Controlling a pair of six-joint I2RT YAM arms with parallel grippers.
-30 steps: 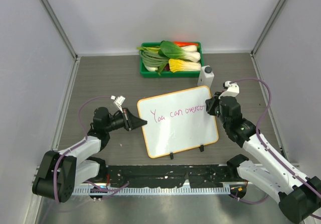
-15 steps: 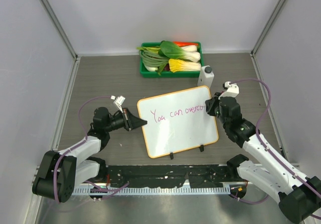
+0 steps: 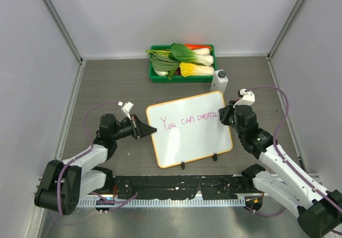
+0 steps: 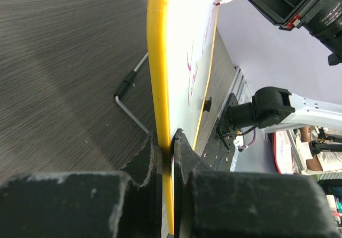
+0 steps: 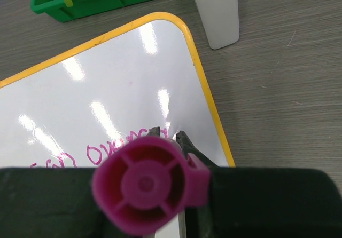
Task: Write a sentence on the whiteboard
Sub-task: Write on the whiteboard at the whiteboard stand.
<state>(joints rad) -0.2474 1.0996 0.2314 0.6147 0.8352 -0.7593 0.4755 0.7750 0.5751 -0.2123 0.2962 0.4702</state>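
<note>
Glossy whiteboard [image 5: 107, 78], matt wood-grain table [image 5: 283, 88]

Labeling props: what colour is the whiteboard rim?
Yellow-orange. The whiteboard rim shows best in the right wrist view.

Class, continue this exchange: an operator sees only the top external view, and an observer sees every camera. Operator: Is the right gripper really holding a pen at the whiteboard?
Observer: Yes. The right wrist view shows the right gripper shut on a marker with a magenta end.
Operator: Is it touching the board?
Observer: In the left wrist view its pink tip meets the face of the whiteboard.
Operator: And the left gripper?
Observer: The left gripper pinches the board's rim, one finger on each face.
</note>
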